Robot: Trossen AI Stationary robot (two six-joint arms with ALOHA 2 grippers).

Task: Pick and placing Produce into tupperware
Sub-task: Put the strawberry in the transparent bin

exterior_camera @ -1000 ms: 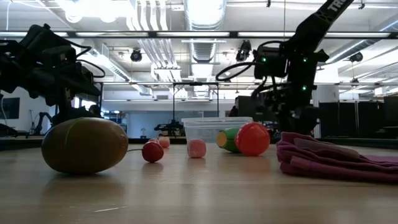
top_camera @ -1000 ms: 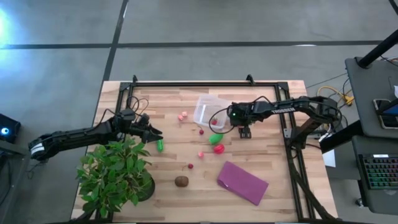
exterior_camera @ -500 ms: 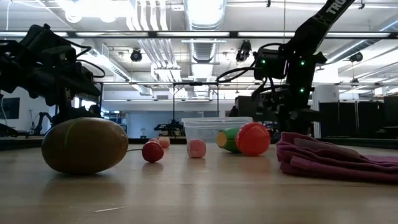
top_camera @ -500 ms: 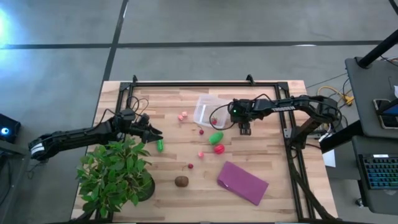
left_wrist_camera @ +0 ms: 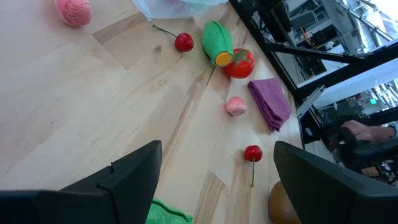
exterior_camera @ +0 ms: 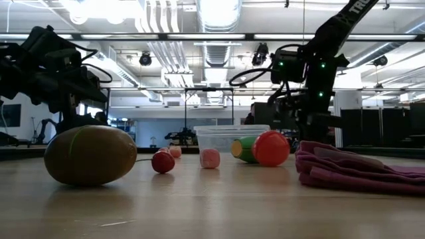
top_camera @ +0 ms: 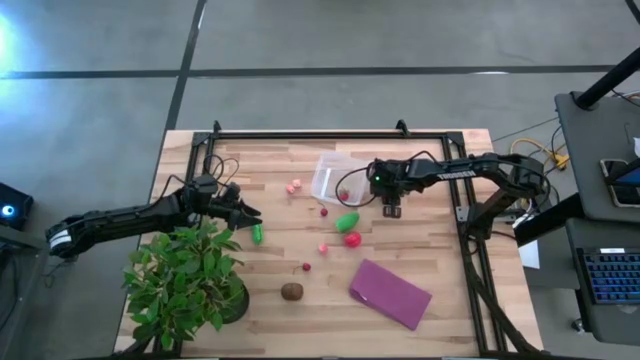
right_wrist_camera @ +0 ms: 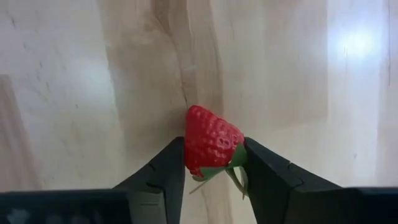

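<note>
My right gripper [top_camera: 392, 209] is to the right of the clear tub [top_camera: 335, 177] and is shut on a red strawberry [right_wrist_camera: 210, 144]. My left gripper [top_camera: 248, 212] is open and empty at the table's left, just above a small green piece [top_camera: 257, 234] that lies on the wood. A green vegetable [top_camera: 347, 220], a red tomato [top_camera: 352, 239], a pink piece [top_camera: 323, 247], two cherries [top_camera: 306, 267] and a brown fruit [top_camera: 291, 291] lie loose on the table. Pink pieces [top_camera: 293, 186] lie left of the tub. My right gripper pinches the strawberry by its two opposite sides [right_wrist_camera: 190, 149], near the leafy green end, between its two fingers. The fingers come from above, pointing down. The strawberry's pointed tip [right_wrist_camera: 198, 112] points away from the gripper toward the wood; whether it touches the table I cannot tell.
A leafy potted plant [top_camera: 185, 280] stands at the near left, close to my left arm. A purple cloth [top_camera: 390, 293] lies near the front right. A black frame [top_camera: 330, 133] runs along the table's far edge and sides.
My right gripper has shifted a little and closed its fingers on the strawberry.
</note>
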